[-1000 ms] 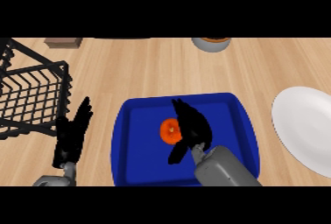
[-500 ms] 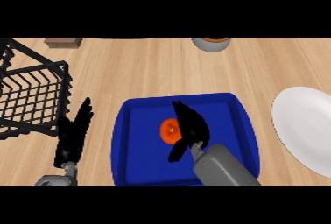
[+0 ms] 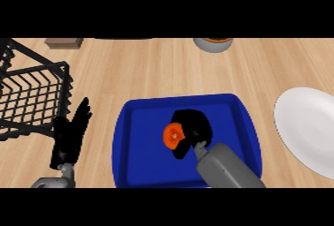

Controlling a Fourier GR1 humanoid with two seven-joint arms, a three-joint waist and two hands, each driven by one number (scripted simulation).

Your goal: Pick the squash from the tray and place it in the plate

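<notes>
The orange squash point(image 3: 172, 135) lies in the middle of the blue tray point(image 3: 140, 167). My right hand point(image 3: 194, 126) is over the tray with its fingers and thumb curled round the squash, hiding its right side. A white plate point(image 3: 308, 128) lies on the wooden counter to the right of the tray, partly cut by the view's edge. My left hand point(image 3: 72, 132) rests open left of the tray, fingers pointing away from me.
A black wire basket point(image 3: 29, 92) stands at the left, close to my left hand. A grey bowl point(image 3: 213, 43) and a small brown block point(image 3: 64, 42) sit at the counter's far edge.
My right hand's fingers have curled closer round the squash. The left hand has not moved.
</notes>
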